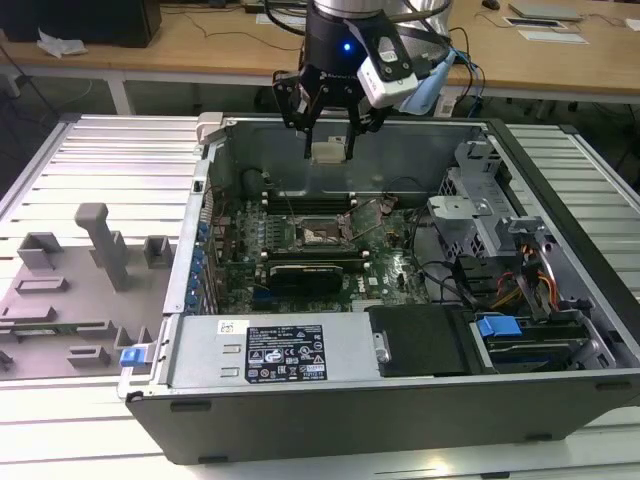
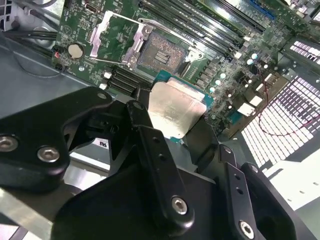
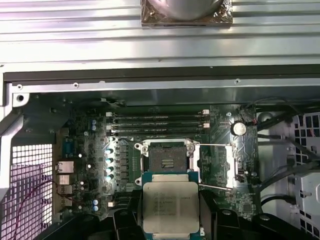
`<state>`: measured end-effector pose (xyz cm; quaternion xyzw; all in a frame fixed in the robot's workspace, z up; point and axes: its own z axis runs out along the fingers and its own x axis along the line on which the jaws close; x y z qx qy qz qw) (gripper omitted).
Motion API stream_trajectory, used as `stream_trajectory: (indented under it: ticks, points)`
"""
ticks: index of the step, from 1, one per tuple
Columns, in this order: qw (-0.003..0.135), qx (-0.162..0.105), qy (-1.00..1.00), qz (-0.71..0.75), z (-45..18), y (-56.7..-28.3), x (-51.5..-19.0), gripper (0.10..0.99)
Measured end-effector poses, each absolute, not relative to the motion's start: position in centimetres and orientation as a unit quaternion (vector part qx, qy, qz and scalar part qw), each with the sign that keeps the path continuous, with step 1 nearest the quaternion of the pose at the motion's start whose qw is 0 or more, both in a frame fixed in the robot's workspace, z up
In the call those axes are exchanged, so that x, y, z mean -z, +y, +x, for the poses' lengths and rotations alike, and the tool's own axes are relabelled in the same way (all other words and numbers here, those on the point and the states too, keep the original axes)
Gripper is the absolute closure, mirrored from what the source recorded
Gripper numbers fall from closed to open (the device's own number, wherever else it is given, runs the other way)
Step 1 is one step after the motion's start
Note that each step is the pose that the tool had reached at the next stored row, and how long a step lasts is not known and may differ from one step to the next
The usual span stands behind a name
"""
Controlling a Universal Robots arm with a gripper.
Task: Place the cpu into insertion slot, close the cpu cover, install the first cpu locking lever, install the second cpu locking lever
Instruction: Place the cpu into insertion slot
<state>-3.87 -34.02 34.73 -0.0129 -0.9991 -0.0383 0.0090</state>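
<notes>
case wall (image 1: 205,190): fences the board on the exterior view's left
gripper (image 1: 327,149): your fingers are clamped on the cpu (image 1: 328,155) edges, and it hangs clear above the board
insertion slot (image 3: 166,161): bare, well below the chip
cpu cover (image 3: 196,161): flipped open just beside the slot
drive cage (image 1: 480,200): well off to the exterior view's right

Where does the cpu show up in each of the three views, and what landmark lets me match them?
Exterior view: cpu held in the pincer, in the air above the open computer case.
Second wrist view: cpu in the pincer, the insertion slot beyond it.
First wrist view: cpu, silvery top to the camera, next to the insertion slot.
Shared landmark: the empty insertion slot.
</notes>
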Motion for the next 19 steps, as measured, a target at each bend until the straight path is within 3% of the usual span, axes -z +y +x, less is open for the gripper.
stream_trajectory:
  ticks: [19]
  points:
    - [0.009, 0.018, -1.000, -0.013, -3.9, -32.9, -29.7, 0.545]
